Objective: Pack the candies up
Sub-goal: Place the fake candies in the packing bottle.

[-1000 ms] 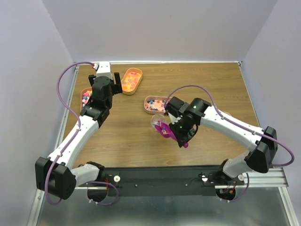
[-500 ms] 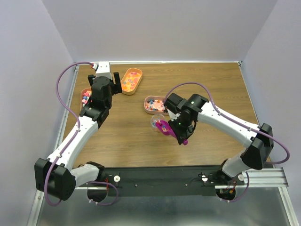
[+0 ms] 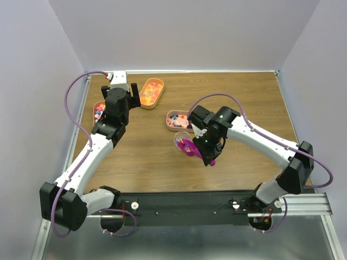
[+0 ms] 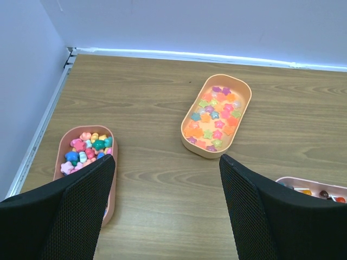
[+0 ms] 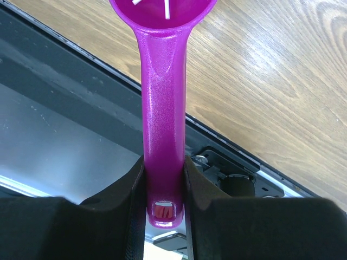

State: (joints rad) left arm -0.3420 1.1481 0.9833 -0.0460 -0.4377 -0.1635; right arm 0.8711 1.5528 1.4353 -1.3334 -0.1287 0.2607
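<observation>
Lying in three peach trays (image 4: 227,76), the candies (image 4: 87,151) are sitting at the far left, far centre and mid-table. The right gripper (image 5: 164,179) is clamping the handle of the scoop (image 3: 190,147), its bowl meeting what looks like a small clear cup (image 3: 179,140) just on the near side of the middle tray (image 3: 167,119). The left gripper (image 4: 167,162) is hanging released over bare table (image 4: 152,86). Tipping off-centre is risking candies missing the cup's narrow rim and rolling toward the near rail (image 3: 173,201); open wood is lying to the right
</observation>
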